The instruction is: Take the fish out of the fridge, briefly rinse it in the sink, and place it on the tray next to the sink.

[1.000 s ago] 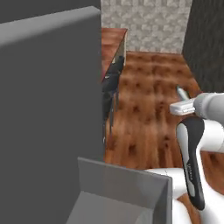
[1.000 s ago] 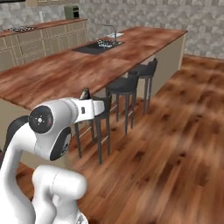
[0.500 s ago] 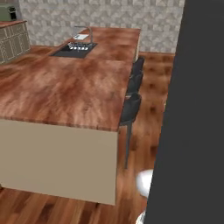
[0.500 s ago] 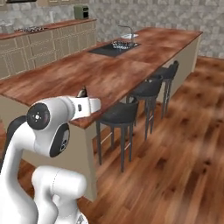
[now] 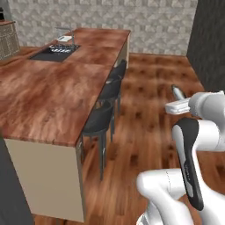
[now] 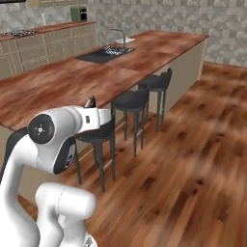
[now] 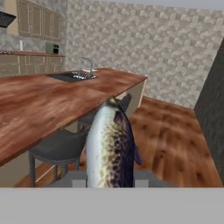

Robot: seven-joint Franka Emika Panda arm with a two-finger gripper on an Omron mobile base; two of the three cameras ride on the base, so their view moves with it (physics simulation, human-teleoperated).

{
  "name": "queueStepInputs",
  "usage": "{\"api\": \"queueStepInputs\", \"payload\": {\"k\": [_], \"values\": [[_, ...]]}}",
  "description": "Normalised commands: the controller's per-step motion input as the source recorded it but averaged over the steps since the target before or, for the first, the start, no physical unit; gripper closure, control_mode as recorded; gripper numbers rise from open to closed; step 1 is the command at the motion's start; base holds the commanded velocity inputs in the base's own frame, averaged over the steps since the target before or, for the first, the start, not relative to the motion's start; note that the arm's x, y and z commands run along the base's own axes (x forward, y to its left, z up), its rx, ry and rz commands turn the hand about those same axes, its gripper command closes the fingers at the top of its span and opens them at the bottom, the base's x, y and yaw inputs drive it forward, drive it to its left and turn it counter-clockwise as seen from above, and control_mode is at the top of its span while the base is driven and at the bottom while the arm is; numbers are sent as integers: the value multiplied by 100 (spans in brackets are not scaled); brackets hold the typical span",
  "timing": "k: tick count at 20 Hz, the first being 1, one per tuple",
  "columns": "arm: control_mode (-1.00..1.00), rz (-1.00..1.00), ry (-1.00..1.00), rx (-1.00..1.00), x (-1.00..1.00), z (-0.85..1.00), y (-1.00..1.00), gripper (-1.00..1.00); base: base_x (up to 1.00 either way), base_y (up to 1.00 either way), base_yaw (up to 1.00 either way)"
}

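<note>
Speckled grey fish (image 7: 110, 146) stands pinched in the gripper (image 7: 109, 177), above wood floor (image 7: 175, 135) beside the island counter (image 5: 48, 96); sink (image 6: 103, 54) far off.

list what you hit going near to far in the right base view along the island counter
fish held in the gripper → three black stools → sink → faucet → stone-tiled back wall

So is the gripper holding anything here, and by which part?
Yes, the fish. The gripper grips its lower end, out of sight at the view's bottom; whether that is head or tail cannot be told.
</note>
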Motion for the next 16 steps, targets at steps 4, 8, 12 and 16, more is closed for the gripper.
{"api": "queueStepInputs", "payload": {"k": [4, 8, 12, 16], "values": [[100, 0, 0, 0, 0, 0, 0, 100, 100, -82, 0], [100, 0, 0, 0, 0, 0, 0, 100, 34, 41, 28], [100, 0, 0, 0, 0, 0, 0, 100, -12, 40, 85], [100, 0, 0, 0, 0, 0, 0, 100, -1, 16, 85]]}}
